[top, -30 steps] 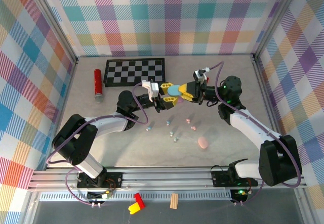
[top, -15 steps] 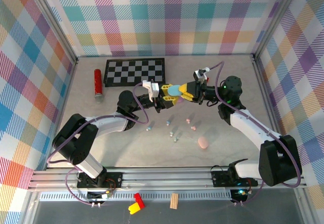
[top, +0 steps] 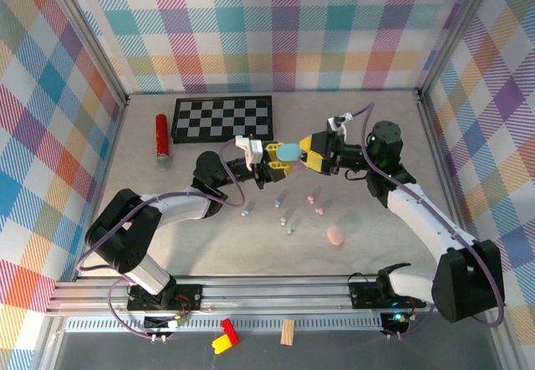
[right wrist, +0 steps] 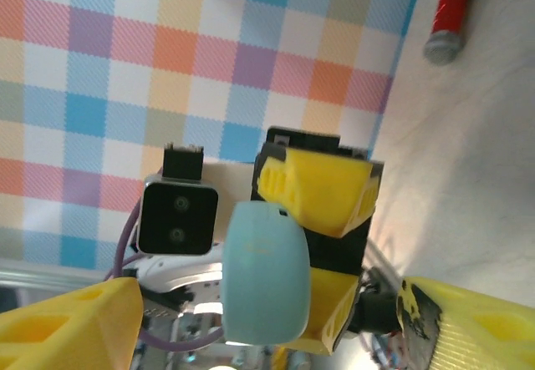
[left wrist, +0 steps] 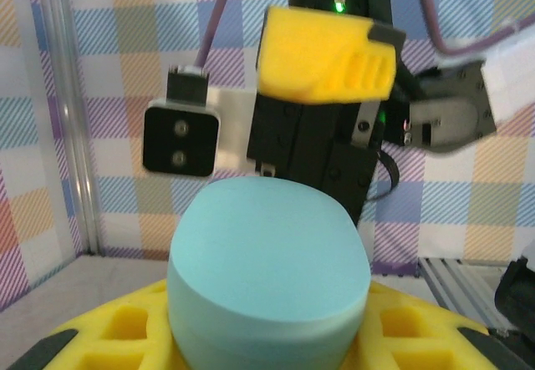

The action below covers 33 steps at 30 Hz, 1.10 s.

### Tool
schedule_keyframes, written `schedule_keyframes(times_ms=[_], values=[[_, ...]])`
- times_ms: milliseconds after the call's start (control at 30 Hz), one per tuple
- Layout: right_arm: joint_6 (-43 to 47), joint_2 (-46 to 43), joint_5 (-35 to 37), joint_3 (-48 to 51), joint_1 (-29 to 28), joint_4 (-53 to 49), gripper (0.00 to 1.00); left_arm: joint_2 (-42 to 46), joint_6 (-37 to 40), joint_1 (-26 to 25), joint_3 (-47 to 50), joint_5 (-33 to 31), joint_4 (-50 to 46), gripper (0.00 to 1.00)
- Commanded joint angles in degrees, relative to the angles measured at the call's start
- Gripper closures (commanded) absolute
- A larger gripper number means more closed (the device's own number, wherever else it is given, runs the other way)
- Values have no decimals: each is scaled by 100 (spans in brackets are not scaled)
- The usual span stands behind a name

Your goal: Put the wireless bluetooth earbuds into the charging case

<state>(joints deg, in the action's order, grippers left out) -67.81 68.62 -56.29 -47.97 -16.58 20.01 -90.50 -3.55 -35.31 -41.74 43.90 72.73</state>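
Top external view is showing the left gripper (top: 279,157) clamping a pale blue charging case (top: 288,149) and holding it up above the middle of the bench (top: 251,253). The right gripper (top: 303,154) is facing it from the right, its yellow fingers standing spread just beside the case. From the right wrist camera those fingers (right wrist: 75,328) are sitting wide apart at the bottom corners, clear of the blue case on both sides, while the left gripper's own yellow fingers are pinching the case from above and below. The earbuds (top: 284,219) are lying scattered loose on the bench below the two grippers, as small pastel pieces, with a pink case (top: 335,235) resting just to their right. A checkerboard (top: 222,118) and a red cylinder (top: 161,136) are lying toward the far left.
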Motion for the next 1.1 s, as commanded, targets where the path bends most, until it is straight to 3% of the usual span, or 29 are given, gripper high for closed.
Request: schedule_keyframes(times_ms=[0, 100, 167, 267, 433, 600, 800, 1067], values=[[2409, -295, 761, -648, 67, -2504, 18, 374, 333, 66, 215, 40, -259, 64], [4475, -500, 1736, -1278, -115, -4287, 14, 610, 505, 86, 330, 173, -754, 64], [5537, -631, 2315, -1563, -360, -4922, 14, 712, 572, 86, 350, 348, -1103, 64], [6779, -790, 2676, -1761, -853, -5251, 14, 753, 575, 77, 332, 654, -1428, 65], [7842, -873, 3195, -1780, -1687, -5204, 14, 880, 597, 77, 311, 887, -1768, 65], [8236, -579, 3891, -1876, -2178, -5172, 14, 926, 572, 50, 245, 1058, -1903, 65], [8165, -401, 4546, -1930, -2236, -5042, 14, 994, 557, 33, 277, 1130, -1938, 65], [7840, -757, 4800, -1765, -2229, -4580, 14, 1056, 622, 24, 383, 1165, -1947, 65]])
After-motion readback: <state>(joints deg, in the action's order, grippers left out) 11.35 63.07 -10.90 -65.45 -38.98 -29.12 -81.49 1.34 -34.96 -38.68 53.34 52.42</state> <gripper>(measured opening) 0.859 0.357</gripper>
